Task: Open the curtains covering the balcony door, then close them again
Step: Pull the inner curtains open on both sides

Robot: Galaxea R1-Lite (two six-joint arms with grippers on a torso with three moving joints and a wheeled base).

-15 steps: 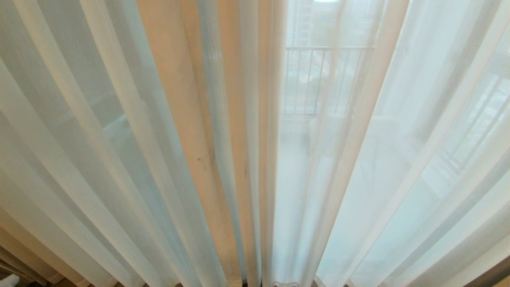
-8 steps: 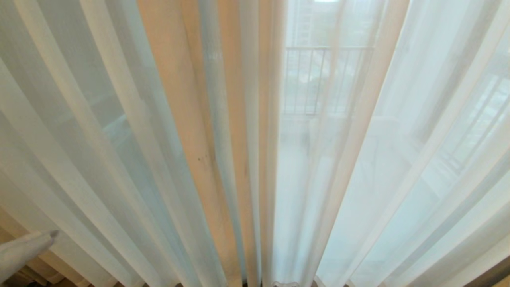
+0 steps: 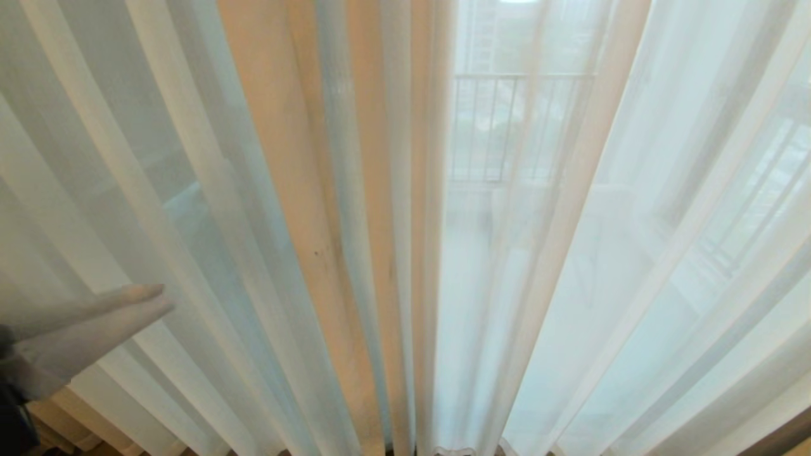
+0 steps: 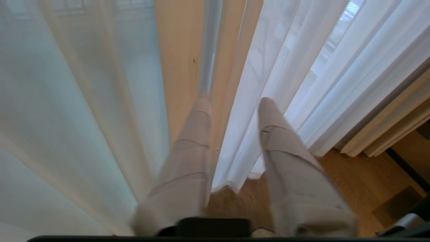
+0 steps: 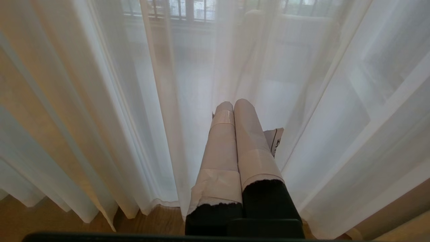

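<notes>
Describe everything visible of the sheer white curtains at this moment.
The sheer white see-through curtains hang drawn shut in long vertical folds, covering the whole head view, with a railing showing dimly through them. Their hemmed bottoms end just above the wooden floor. The left gripper, fingers parted, points at the folds without pinching any; whether it touches them is unclear. The right gripper, fingers together, sits close before the fabric.

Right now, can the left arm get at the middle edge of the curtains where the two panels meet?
Probably yes. The left end effector is open and pointed at the curtains, with only air and bare wooden floor between them. Nothing blocks the way, though it has not yet taken hold of the fabric.
</notes>
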